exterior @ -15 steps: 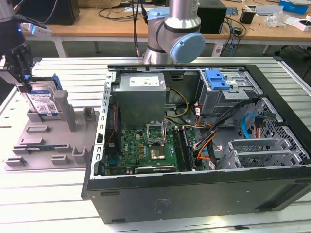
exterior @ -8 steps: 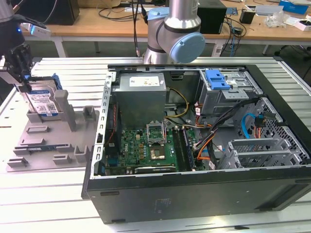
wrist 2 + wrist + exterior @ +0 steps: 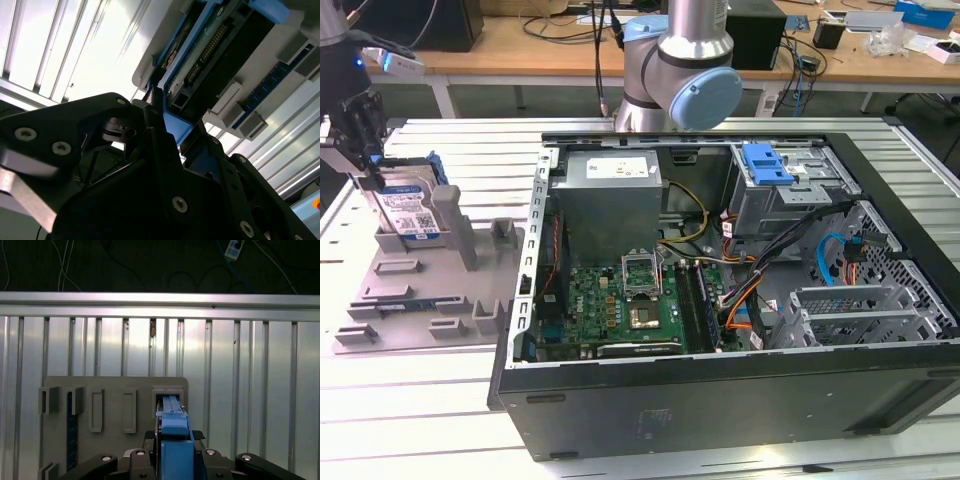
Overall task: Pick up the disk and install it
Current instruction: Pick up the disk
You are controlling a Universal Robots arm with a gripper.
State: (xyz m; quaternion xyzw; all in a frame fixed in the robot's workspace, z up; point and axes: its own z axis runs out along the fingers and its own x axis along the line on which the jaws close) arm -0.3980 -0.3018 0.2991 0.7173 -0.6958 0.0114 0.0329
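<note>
Exterior view put the work at its left edge, where the black two-fingered pincer [image 3: 368,168] pointed straight down onto the disk [image 3: 410,212], a flat rectangular silver hard drive with a white-and-blue label and blue plastic rails. The disk stood on edge in a slot of the grey moulded plastic holder [image 3: 440,290], presumably so that its top edge was free for a grasp from above. In the first wrist view the pincer [image 3: 175,447] was narrow, with a finger close on either side of the blue rail of the disk [image 3: 172,412]. I judged it clamped on the disk, which sat in its slot in the holder [image 3: 115,390], not yet lifted. The second wrist view showed one thin black finger [image 3: 156,120] lying against that rail, with the connector edge of the disk [image 3: 220,55] beyond it. Toward the exterior view's right, apart from the holder, the black open-sided computer case [image 3: 720,370] lay on the ribbed aluminium desk [image 3: 410,420] with its inside facing up. At its far corner the grey metal drive cage with a blue latch [image 3: 767,165] stood uncovered, probably where the disk belonged.
</note>
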